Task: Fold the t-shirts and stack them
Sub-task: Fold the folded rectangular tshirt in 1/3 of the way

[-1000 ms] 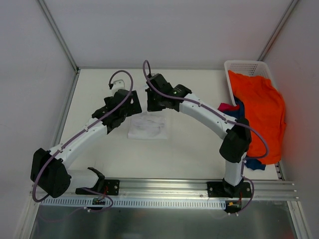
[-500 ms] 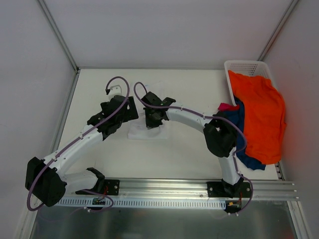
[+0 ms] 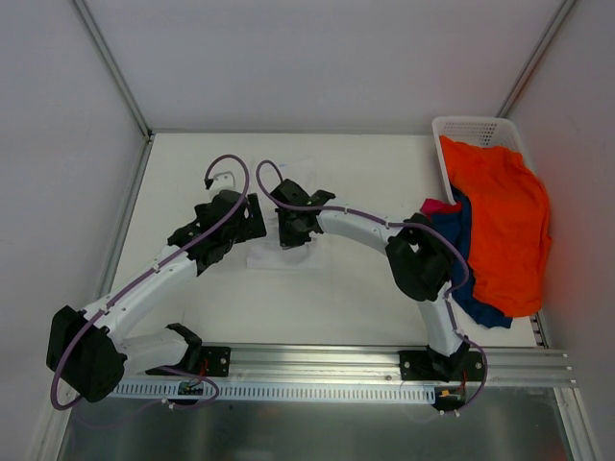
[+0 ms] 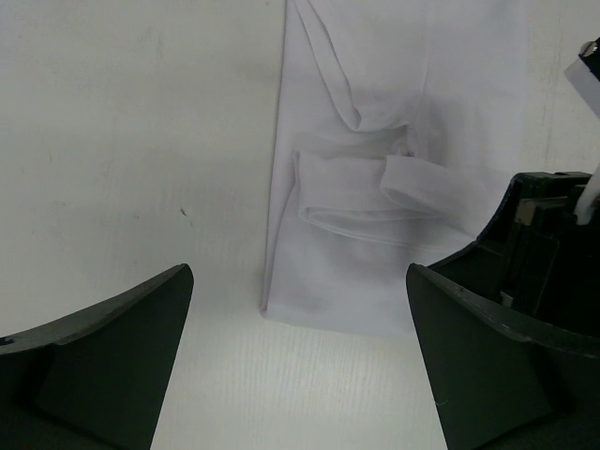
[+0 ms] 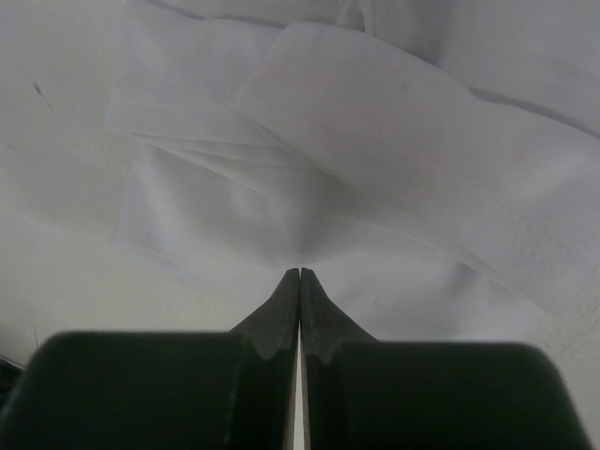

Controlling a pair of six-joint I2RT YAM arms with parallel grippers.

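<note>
The white t-shirt lies folded on the table in the top view, partly hidden under both wrists. In the right wrist view my right gripper is shut, its tips resting on the white t-shirt, with creases running out from them. My left gripper stands open just short of the white t-shirt's near corner, with cloth and bare table showing between its fingers. From above, the left gripper sits left of the right gripper. At the right lie the orange t-shirt, the navy one and the magenta one.
A white lattice basket stands at the back right corner, the orange cloth spilling out of it. White walls with metal posts close in the table on three sides. A metal rail holding both arm bases runs along the near edge.
The right gripper has come down and toward the near side onto the white t-shirt, staying shut. The left gripper has shifted slightly toward the near-left, still open.
</note>
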